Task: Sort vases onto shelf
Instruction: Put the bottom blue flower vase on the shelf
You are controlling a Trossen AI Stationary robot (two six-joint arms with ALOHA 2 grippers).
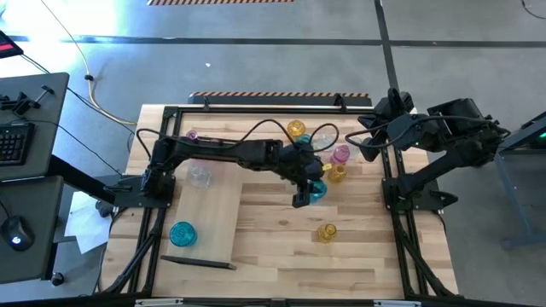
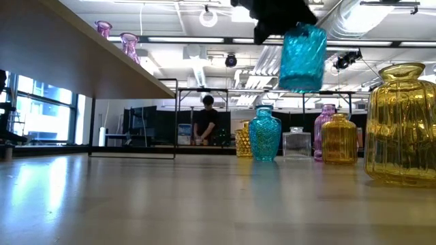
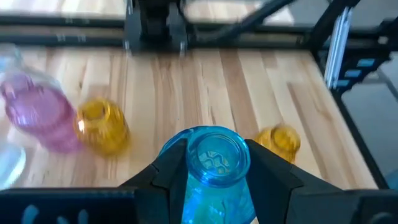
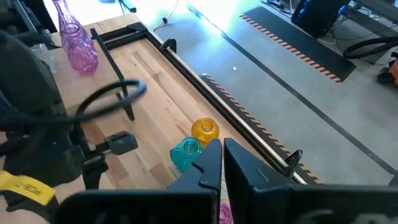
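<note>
A teal ribbed vase (image 2: 302,57) hangs in the air, clear of the worktop (image 1: 341,256), clamped in the left end effector (image 3: 211,163). The left wrist view shows the two dark fingers (image 3: 166,167) pressed against either side of the neck, just below its round open mouth. From above, this vase sits near the middle of the worktop, right beside the cluster of vases at the far side.

In the low view, that cluster stands in a row on the worktop below and behind the lifted vase: a second teal vase (image 2: 264,133), a small amber faceted vase (image 2: 243,139), a clear square bottle (image 2: 296,143), a pink vase (image 2: 325,129) and an amber jar-shaped vase (image 2: 339,138). A larger amber-yellow vase (image 2: 402,126) stands alone, much closer to the low camera; from above it is nearer the front of the worktop, apart from the rest.

The shelf (image 1: 209,223) — a light-wood board — lies at the left side of the worktop. On it are a teal vase (image 1: 182,233) near its front end, a clear vase (image 1: 200,176) farther back and two pink vases (image 1: 192,136) at the far end.

The right end effector (image 4: 222,163) is closed, fingers together and empty — the arm is folded back at the far right corner, over the frame rail.

A person (image 2: 206,121) stands in the room beyond the worktop. No writing on the vases or shelf can be read; a yellow label on the left arm is too blurred to make out.
</note>
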